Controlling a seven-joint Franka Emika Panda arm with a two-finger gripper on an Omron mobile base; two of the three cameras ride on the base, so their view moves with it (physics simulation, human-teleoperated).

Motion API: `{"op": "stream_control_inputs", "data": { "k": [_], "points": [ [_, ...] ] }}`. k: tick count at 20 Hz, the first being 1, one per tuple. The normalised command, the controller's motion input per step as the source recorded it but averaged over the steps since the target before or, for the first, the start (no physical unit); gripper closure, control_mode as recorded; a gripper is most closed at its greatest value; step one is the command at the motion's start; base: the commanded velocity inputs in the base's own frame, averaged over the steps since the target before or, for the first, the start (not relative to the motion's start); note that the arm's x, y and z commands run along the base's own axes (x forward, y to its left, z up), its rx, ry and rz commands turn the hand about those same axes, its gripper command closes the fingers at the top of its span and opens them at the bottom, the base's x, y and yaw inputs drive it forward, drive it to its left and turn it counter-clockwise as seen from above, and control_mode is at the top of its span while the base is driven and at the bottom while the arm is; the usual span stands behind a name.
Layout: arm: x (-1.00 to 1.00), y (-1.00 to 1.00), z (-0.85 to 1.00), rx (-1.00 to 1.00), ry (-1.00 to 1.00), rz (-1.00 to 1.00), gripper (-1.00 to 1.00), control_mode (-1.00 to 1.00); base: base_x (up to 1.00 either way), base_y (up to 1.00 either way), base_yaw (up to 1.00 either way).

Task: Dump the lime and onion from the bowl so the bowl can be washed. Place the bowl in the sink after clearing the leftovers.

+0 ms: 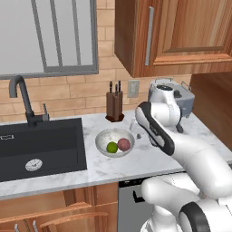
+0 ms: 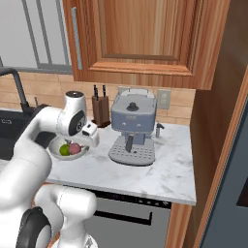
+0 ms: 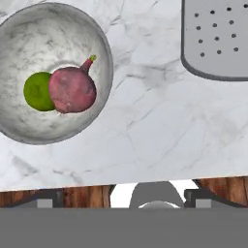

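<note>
The pale marbled bowl (image 1: 102, 138) stands on the white counter just right of the black sink (image 1: 41, 140). Inside it the green lime (image 1: 112, 147) lies touching the reddish-pink onion (image 1: 123, 144). In the hand view the bowl (image 3: 102, 51) sits at the upper left, with the lime (image 3: 34, 91) partly behind the onion (image 3: 71, 90). My gripper (image 1: 137, 128) hangs above the counter just right of the bowl, pointing down. Its fingertips (image 3: 44, 199) stand wide apart, so it is open with nothing in it. The right base view has the bowl (image 2: 54, 144) partly hidden by my hand (image 2: 92, 140).
A knife block (image 1: 114, 106) stands behind the bowl at the wall. To the right a grey coffee machine (image 2: 131, 127) stands with its perforated drip tray (image 3: 215, 38). A tall black faucet (image 1: 21, 97) rises behind the sink, whose round drain (image 1: 33, 165) shows. Wood cabinets hang overhead.
</note>
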Motion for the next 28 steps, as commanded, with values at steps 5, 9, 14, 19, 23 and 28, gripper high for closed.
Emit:
{"op": "stream_control_inputs", "data": {
  "k": [5, 9, 14, 19, 23, 28],
  "points": [
    [0.53, 0.38, -0.39, 0.11, 0.07, -0.04, -1.00, -1.00, 0.00, 0.00, 0.00],
    [0.31, 0.14, -0.28, 0.01, 0.17, 0.00, -1.00, -1.00, 0.00, 0.00, 0.00],
    [0.01, 0.00, -0.49, 0.00, 0.15, -0.01, -1.00, -1.00, 0.00, 0.00, 0.00],
    [0.08, 0.11, -0.17, 0.00, 0.00, 0.00, -1.00, -1.00, 0.00, 0.00, 0.00],
    [0.00, 0.24, -0.24, 0.00, 0.00, 0.00, -1.00, -1.00, 0.00, 0.00, 0.00],
    [0.11, 0.21, -0.25, 0.00, 0.00, 0.00, -1.00, -1.00, 0.00, 0.00, 0.00]
  ]
}}
